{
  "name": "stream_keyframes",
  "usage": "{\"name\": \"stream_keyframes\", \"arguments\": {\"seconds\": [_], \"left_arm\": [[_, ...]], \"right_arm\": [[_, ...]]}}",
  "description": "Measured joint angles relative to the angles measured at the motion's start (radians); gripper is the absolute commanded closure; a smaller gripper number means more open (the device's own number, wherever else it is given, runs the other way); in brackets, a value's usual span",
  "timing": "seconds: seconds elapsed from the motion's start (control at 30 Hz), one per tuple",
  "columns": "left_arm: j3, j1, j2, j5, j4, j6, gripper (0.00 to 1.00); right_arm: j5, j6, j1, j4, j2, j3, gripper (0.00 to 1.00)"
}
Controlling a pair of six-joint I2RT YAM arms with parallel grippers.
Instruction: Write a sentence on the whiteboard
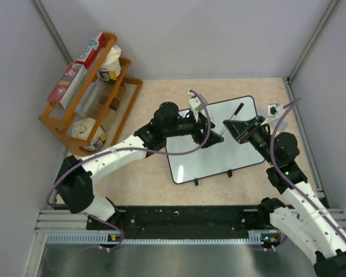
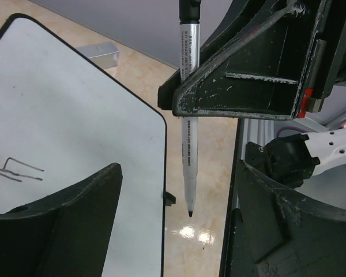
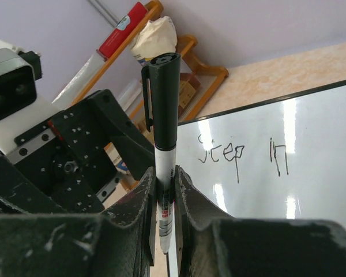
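Left arm (image 1: 112, 156) stretched forward-right from base, wrist angled down. Left gripper (image 1: 213, 137) jaws spread wide, fingers (image 2: 75, 222) far apart. Right arm (image 1: 288, 167) reaching forward-left, elbow raised. Right gripper (image 1: 233, 128) clamped on marker (image 3: 163, 109), barrel gripped mid-length. Grippers face each other, near, seemingly not touching.

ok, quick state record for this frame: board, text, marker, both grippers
whiteboard: flat on the table, between the two arms
writing: reads "Step in", one line
marker: upright in the right gripper, cap posted on the rear end
marker tip: uncapped, pointing down, just past the board's edge, not on its surface
right gripper: shut on the marker
left gripper: open, holding nothing, close beside the right gripper
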Motion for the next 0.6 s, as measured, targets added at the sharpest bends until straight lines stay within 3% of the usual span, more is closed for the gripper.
{"name": "stream_keyframes", "arguments": {"seconds": [0.1,0.2,0.23,0.27,0.37,0.4,0.47,0.5,0.57,0.6], "left_arm": [[0.039,-0.021,0.055,0.028,0.011,-0.01,0.26],[0.056,-0.034,0.086,0.049,0.017,-0.02,0.64],[0.063,-0.037,0.099,0.061,0.023,-0.02,0.89],[0.065,-0.039,0.107,0.067,0.026,-0.028,1.0],[0.066,-0.042,0.114,0.077,0.036,-0.034,1.0],[0.066,-0.042,0.114,0.077,0.036,-0.032,1.0],[0.066,-0.042,0.113,0.072,0.026,-0.025,1.0],[0.066,-0.042,0.111,0.068,0.019,-0.016,1.0],[0.066,-0.04,0.1,0.056,-0.011,0.003,1.0],[0.066,-0.038,0.09,0.048,-0.033,0.02,1.0]], "right_arm": [[-0.003,0.006,0.0,-0.005,-0.015,0.0,1.0],[-0.003,0.015,0.0,-0.006,-0.027,0.0,1.0],[-0.003,0.021,0.0,-0.005,-0.031,0.0,1.0],[-0.003,0.023,0.0,-0.003,-0.033,0.0,1.0],[0.002,0.029,0.0,-0.003,-0.034,-0.004,0.99],[0.002,0.027,-0.001,-0.005,-0.034,-0.003,0.83],[-0.003,0.017,-0.002,-0.027,-0.029,0.008,0.64],[-0.01,0.006,-0.003,-0.051,-0.023,0.024,0.45],[-0.031,-0.014,-0.005,-0.093,-0.012,0.057,0.31],[-0.044,-0.037,-0.007,-0.118,-0.007,0.08,0.02]]}}
